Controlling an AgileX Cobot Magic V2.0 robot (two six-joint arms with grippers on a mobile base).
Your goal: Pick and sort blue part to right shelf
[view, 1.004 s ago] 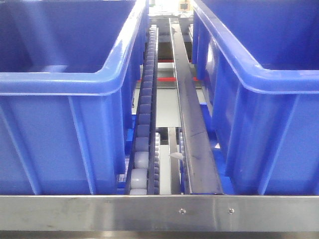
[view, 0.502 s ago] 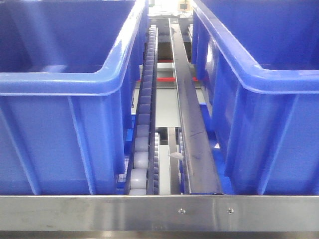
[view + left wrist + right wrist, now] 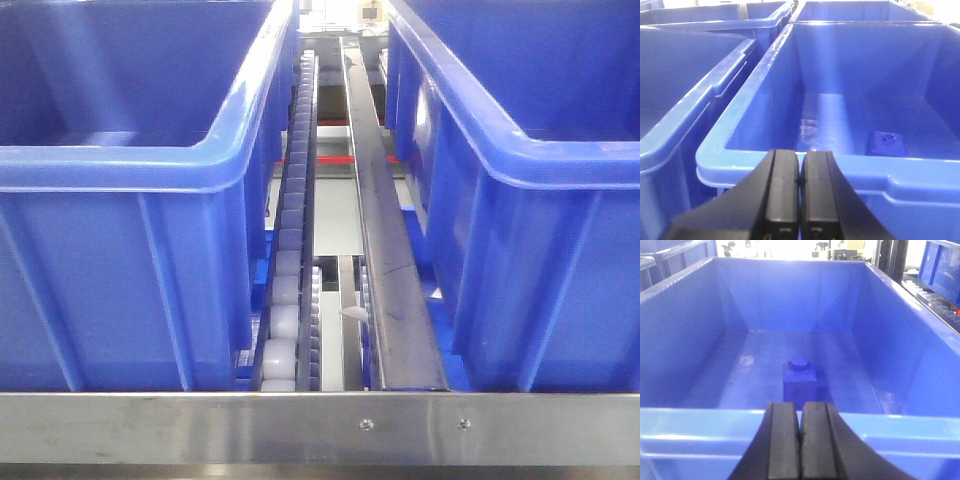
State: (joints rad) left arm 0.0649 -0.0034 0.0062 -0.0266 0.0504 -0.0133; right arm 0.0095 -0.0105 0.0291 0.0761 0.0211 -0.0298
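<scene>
A blue part (image 3: 800,376) stands upright with its round cap up on the floor of a large blue bin (image 3: 685,345). My right gripper (image 3: 800,412) hovers shut outside that bin's near rim, holding nothing. In the left wrist view another blue part (image 3: 886,144) lies on the floor of a blue bin (image 3: 765,80), near its front right corner. My left gripper (image 3: 800,162) is shut and empty just in front of this bin's near rim. The right shelf shows in the front view by its steel front rail (image 3: 320,425). No gripper appears in the front view.
Two large blue bins (image 3: 120,170) (image 3: 540,170) sit side by side on the shelf. A grey roller track (image 3: 290,250) and a steel guide bar (image 3: 385,250) run between them. More blue bins (image 3: 685,95) stand to the left in the left wrist view.
</scene>
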